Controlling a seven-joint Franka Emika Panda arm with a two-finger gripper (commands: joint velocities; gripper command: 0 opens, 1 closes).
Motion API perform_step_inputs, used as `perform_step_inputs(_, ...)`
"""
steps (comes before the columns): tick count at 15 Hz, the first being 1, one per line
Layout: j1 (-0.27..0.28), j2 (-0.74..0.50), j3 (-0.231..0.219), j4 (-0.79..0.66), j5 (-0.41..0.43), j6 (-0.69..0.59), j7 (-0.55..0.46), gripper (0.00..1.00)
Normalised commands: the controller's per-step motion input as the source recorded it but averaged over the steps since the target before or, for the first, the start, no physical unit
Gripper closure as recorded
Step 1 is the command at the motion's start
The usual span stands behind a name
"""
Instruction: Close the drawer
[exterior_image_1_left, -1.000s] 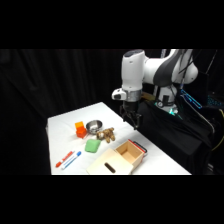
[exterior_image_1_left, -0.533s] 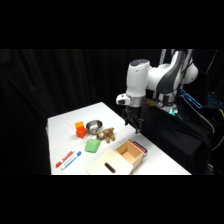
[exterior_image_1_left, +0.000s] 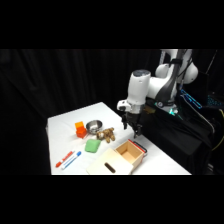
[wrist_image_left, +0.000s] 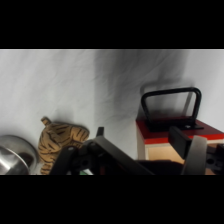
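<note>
Gripper (exterior_image_1_left: 136, 131) hangs just above the far right edge of the drawer (exterior_image_1_left: 129, 152); finger state can't tell. Drawer is pulled out of the wooden box (exterior_image_1_left: 106, 164), near-right on the table (exterior_image_1_left: 62, 124), right of a toy tiger (wrist_image_left: 59, 140).

On the white table (exterior_image_1_left: 65, 125) an orange block (exterior_image_1_left: 80, 128) sat beside a metal bowl (exterior_image_1_left: 93, 126), a striped toy tiger (wrist_image_left: 59, 141) close by, a green block (exterior_image_1_left: 92, 146) nearer, markers (exterior_image_1_left: 68, 159) out front.
</note>
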Motion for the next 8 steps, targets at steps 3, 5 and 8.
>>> perform_step_inputs(3, 0.106, 0.05, -0.149, -0.11, -0.387, 0.31, 0.36, 0.0)
perform_step_inputs(5, 0.082, 0.02, -0.121, -0.12, -0.411, 0.27, 0.39, 0.0)
perform_step_inputs(8, 0.102, -0.02, -0.102, -0.15, -0.357, 0.26, 0.35, 0.0)
